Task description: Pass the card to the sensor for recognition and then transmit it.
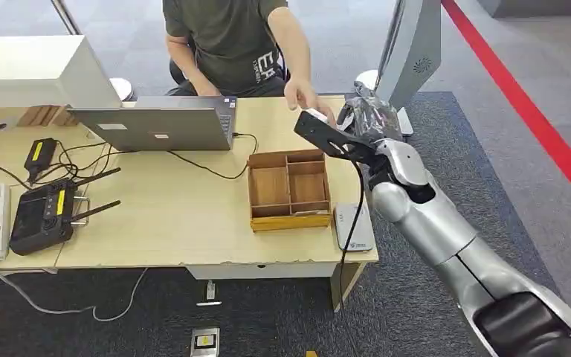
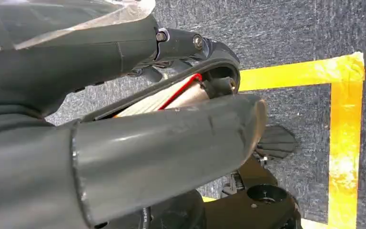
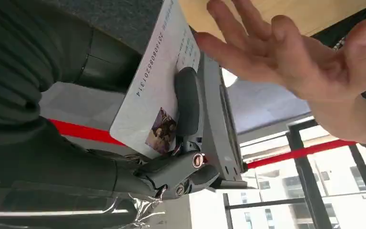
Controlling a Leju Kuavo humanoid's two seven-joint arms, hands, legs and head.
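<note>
One card (image 3: pixel 158 102) pinched in right robot hand (image 3: pixel 171 157), person's hand (image 3: pixel 290 62) beside it, wooden tray (image 1: pixel 290 190) (compartments bare), left robot hand (image 2: pixel 124 119) open.

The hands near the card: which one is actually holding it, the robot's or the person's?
The robot's right hand holds the card; a dark finger lies across its face. The person's hand is open, fingers spread, reaching toward it but not gripping it.

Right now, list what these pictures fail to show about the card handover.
- Card: in the right wrist view a finger covers part of its face and the small print is unreadable.
- Right hand: in the head view a dark camera bracket hides most of the fingers.
- Person's hand: contact with the card cannot be told.
- Left hand: close-up, its fingers' state unclear.
- Sensor: partly behind a cable.
</note>
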